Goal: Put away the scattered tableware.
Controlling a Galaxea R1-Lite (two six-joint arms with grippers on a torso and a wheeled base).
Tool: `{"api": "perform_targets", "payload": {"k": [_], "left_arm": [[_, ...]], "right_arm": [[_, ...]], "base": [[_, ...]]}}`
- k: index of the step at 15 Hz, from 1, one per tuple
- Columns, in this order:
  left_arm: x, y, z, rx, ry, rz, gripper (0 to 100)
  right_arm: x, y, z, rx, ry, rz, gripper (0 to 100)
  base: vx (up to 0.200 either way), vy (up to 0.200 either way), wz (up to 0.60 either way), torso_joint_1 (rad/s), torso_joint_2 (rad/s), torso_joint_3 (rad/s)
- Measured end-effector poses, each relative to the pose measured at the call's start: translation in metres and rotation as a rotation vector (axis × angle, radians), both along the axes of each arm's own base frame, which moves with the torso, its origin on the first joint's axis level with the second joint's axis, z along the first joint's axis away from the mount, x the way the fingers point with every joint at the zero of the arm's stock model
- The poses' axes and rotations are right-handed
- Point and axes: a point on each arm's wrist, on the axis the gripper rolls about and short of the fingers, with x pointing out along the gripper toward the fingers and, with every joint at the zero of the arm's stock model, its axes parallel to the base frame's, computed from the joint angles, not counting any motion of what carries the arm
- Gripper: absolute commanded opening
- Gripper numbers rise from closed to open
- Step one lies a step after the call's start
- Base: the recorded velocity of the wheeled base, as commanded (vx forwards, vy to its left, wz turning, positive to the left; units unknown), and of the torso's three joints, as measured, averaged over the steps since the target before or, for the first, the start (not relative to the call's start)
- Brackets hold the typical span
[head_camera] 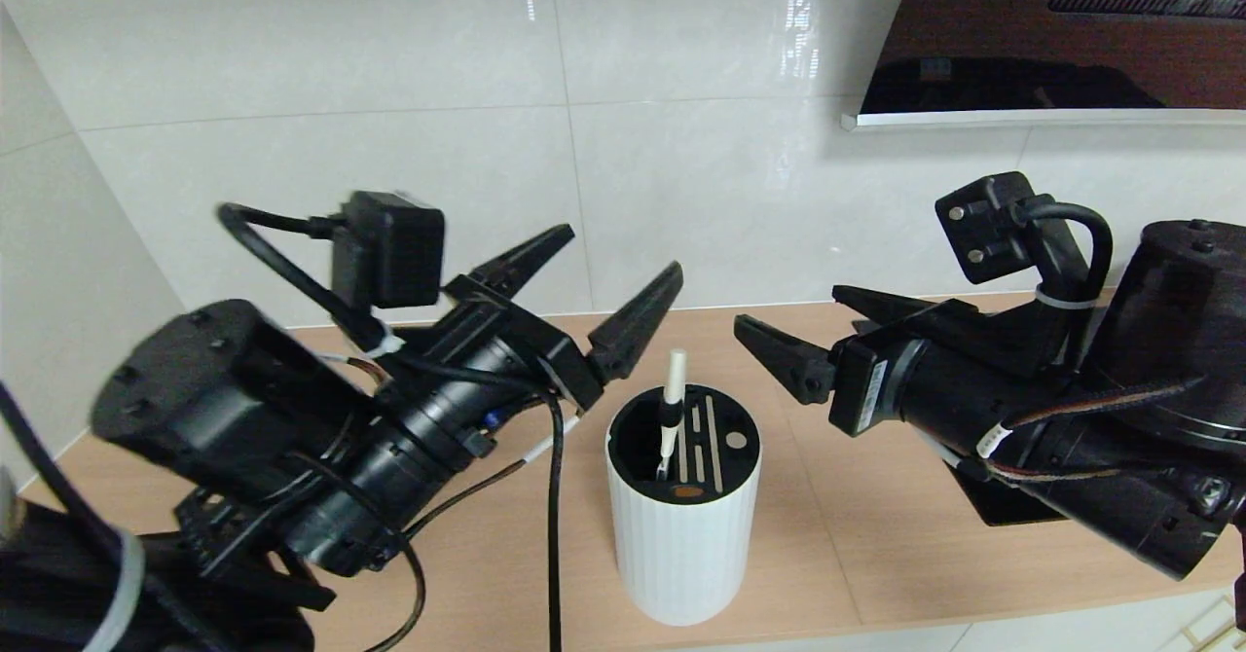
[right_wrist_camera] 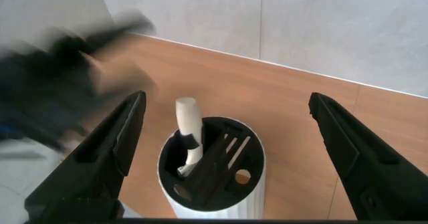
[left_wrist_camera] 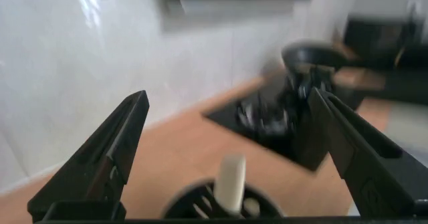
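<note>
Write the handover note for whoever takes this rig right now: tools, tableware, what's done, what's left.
Tools: the left tool is open and empty, raised just left of the utensil holder. The right tool is open and empty, raised on the holder's right.
Things: the utensil holder stands upright on the wooden counter. One white-handled utensil stands in its left opening, head hidden inside.
Done: that utensil is stowed.
Left: find any other scattered tableware and slot it in.

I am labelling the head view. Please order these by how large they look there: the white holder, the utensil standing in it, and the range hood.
Largest: range hood, cut off by the frame.
Then: white holder.
Smallest: utensil, only its upper part showing.
</note>
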Motion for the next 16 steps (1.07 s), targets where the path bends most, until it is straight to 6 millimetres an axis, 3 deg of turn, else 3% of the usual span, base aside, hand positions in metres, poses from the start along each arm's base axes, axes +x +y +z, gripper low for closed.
{"api": "perform_targets", "payload": {"k": [3, 6, 8, 11, 16], "left_arm": [[-0.026, 0.024, 0.036, -0.091, -0.099, 0.018, 100], [-0.048, 0.063, 0.052, -0.122, -0.122, 0.125, 100], [-0.064, 0.095, 0.045, -0.079, -0.076, 0.233, 100], [-0.106, 0.135, 0.029, 0.009, 0.037, 0.347, 100], [-0.207, 0.170, -0.009, 0.134, 0.263, 0.387, 100]], "right_arm": [[0.001, -0.017, 0.011, 0.000, -0.050, -0.057, 100], [-0.013, -0.048, 0.021, 0.025, -0.087, -0.127, 100], [-0.032, -0.078, 0.018, 0.031, -0.097, -0.184, 100], [-0.065, -0.129, -0.007, 0.020, -0.069, -0.332, 100], [-0.131, -0.174, -0.030, -0.011, -0.070, -0.473, 100]], "base": [[0.000, 0.000, 0.00, 0.000, 0.00, 0.000], [0.000, 0.000, 0.00, 0.000, 0.00, 0.000], [0.000, 0.000, 0.00, 0.000, 0.00, 0.000], [0.000, 0.000, 0.00, 0.000, 0.00, 0.000], [0.000, 0.000, 0.00, 0.000, 0.00, 0.000]]}}
